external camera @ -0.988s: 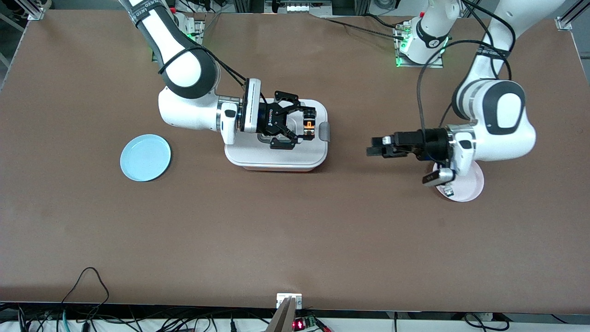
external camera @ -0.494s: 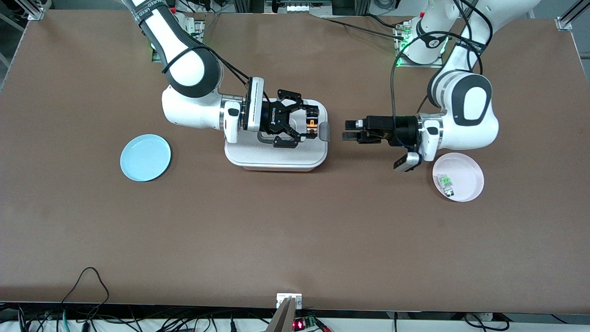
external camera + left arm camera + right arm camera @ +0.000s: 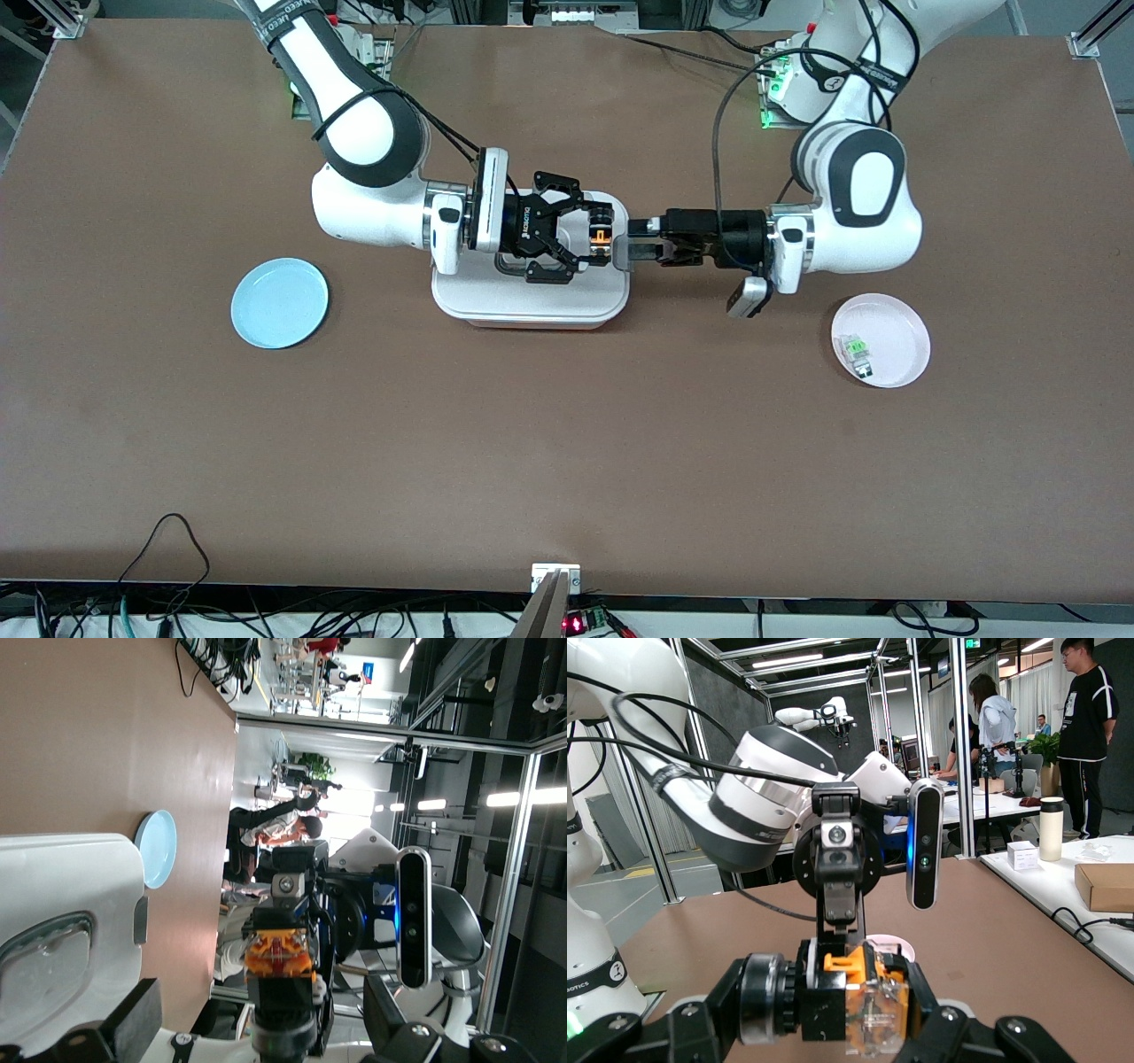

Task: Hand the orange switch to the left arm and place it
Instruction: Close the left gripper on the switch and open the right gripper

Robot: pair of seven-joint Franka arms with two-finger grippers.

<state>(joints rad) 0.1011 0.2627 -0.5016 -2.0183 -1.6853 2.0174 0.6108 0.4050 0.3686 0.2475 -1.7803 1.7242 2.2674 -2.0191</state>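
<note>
Above the large white lidded box [image 3: 530, 288], the right gripper [image 3: 592, 236] pinches the tiny black-and-orange switch [image 3: 596, 236]. The left gripper [image 3: 631, 251], fingers spread, sits beside it. Handover and placing remain.

Over the box [image 3: 530, 297] at the table's middle, the right gripper [image 3: 595, 237] clamps the orange switch [image 3: 599, 237], the left gripper [image 3: 640, 250] (fingers spread) level just beside it, above the box's edge
</note>
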